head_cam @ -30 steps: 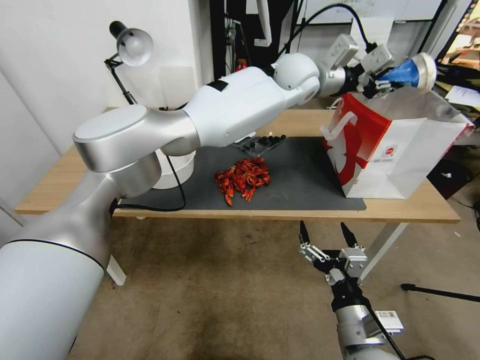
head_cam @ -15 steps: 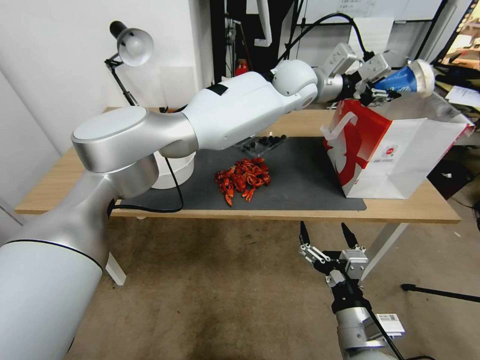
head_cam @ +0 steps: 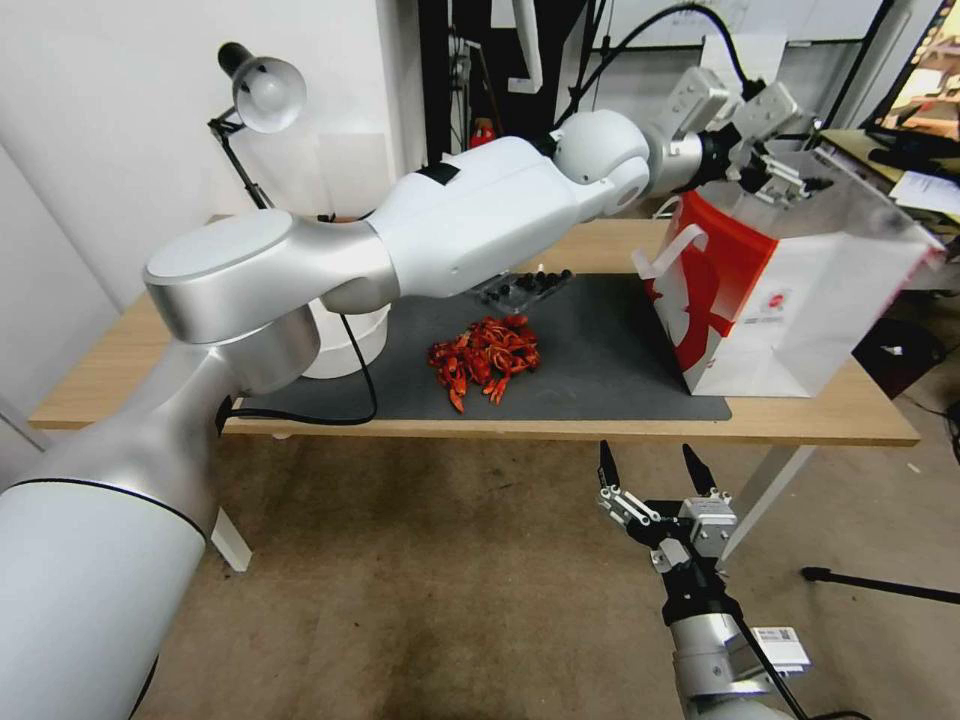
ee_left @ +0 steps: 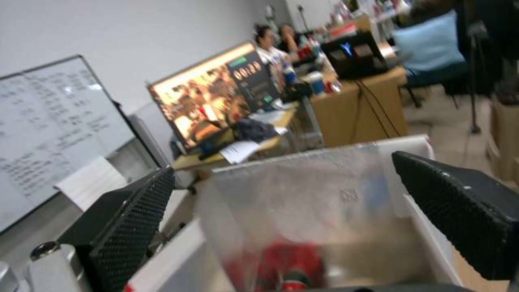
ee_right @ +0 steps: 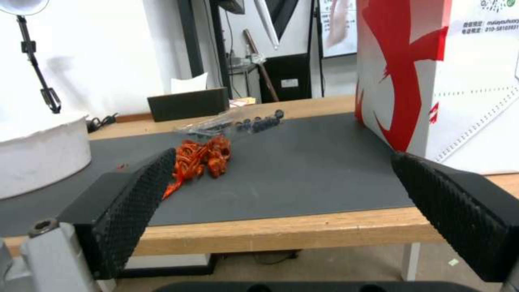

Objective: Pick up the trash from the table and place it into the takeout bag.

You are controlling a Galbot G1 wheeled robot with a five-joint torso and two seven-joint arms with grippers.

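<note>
Left tool (head_cam: 790,180) at upper right of the head frame, poised over the mouth of the takeout bag (head_cam: 790,310), fingers spread apart and holding nothing. Left wrist view: looking down between the parted pads (ee_left: 135,227) into the foil-lined bag; something red lies blurred at the bottom. The bag stands upright at the right end of the dark mat (head_cam: 600,370) on the worktop (head_cam: 120,370). Red crayfish pile (head_cam: 487,358) lies mid-mat, centre of frame; a clear tray with dark bits (head_cam: 525,287) sits just behind it. Right tool (head_cam: 655,478) waits low, lower right of frame, below the worktop edge, fingers released and empty. Desk lamp (head_cam: 262,92) upper left.
</note>
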